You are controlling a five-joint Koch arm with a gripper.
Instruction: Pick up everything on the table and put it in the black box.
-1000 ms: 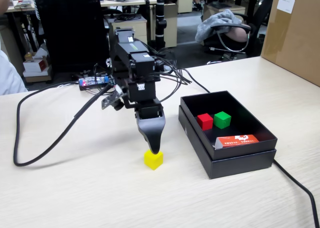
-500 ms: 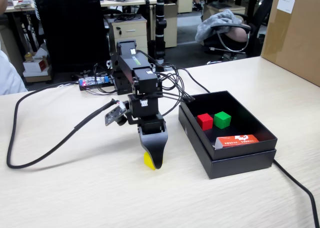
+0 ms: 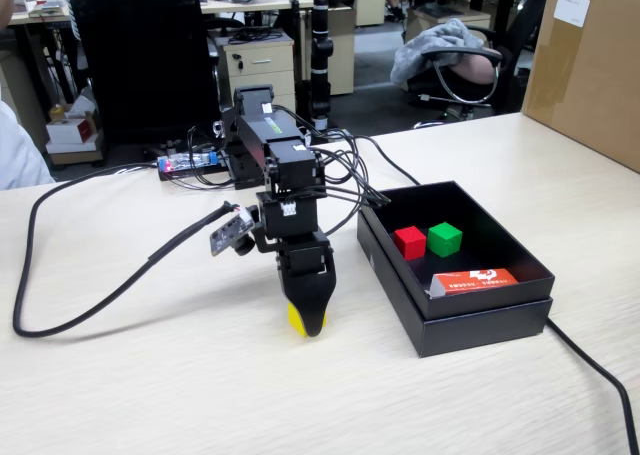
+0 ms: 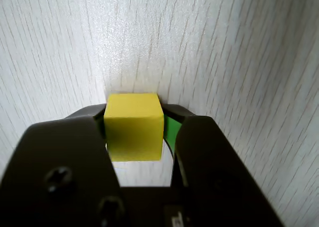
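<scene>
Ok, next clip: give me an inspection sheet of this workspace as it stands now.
Surface: pale wood-grain table, bare around the arm.
Job's things: yellow cube on the table between the jaws; red cube and green cube apart, inside the black box.
Clutter: orange-red packet with white print in the box, against its near wall.
Gripper: gripper lowered to the table, jaws on either side of the yellow cube, looks shut on it.
Cables: thick black cable looping across the table; another running past the box.
Surroundings: brown cardboard carton, office chair, desks behind.
</scene>
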